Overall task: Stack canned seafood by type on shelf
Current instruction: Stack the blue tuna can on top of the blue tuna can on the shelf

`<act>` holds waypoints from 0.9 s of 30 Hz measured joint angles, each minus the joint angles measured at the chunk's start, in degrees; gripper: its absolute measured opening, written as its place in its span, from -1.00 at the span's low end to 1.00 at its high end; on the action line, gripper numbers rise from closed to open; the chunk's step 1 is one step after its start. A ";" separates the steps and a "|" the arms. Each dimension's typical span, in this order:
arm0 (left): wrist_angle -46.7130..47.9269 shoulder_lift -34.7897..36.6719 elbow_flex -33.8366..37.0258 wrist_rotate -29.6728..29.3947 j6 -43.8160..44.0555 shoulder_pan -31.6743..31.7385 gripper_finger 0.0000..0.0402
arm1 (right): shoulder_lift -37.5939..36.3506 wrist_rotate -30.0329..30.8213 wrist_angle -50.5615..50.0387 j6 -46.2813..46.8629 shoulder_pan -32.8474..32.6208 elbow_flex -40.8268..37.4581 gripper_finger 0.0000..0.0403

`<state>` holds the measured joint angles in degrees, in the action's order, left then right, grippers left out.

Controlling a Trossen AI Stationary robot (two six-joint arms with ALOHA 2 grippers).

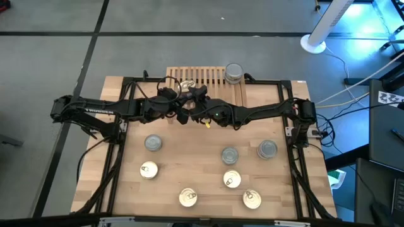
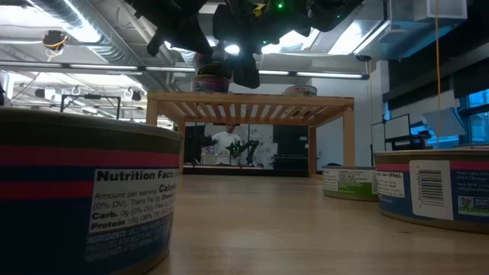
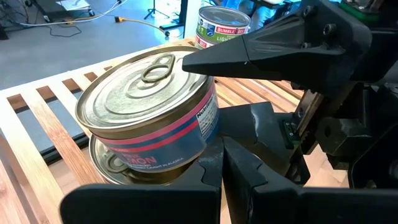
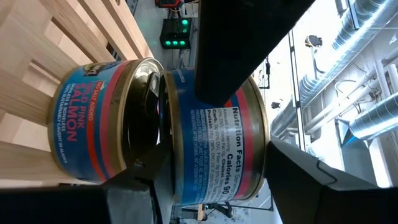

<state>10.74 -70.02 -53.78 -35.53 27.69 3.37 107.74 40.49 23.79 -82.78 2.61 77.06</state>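
Jaws of the right gripper clamp a gold-lidded salmon tin over the shelf; the left gripper sits shut, empty, beside it. From above, seven tins dot the table. Left wrist: pull-tab lid, red-and-blue band, atop a matching tin. Right wrist: both labels blue.

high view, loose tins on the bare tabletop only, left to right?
Gold-lidded tin → silver-lidded tin → gold tin → silver tin → gold tin → silver tin. One more gold tin overlaps the middle silver one in order, so skipped.
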 joint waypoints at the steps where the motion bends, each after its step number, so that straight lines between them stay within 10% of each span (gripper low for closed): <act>1: 0.00 0.00 0.00 0.00 0.02 0.00 -0.99 | 0.00 0.00 0.00 0.00 0.00 0.00 0.01; 13: 0.01 0.00 0.00 0.00 0.00 0.00 -0.99 | 0.00 -1.97 -0.28 0.20 0.00 -0.04 0.45; 27: 0.70 0.02 0.00 -1.09 0.00 0.05 -0.99 | 0.00 -7.56 -0.46 0.20 0.00 -0.04 0.50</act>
<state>11.44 -70.00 -53.78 -36.62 27.68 3.42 107.74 32.93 23.33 -82.59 2.61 77.01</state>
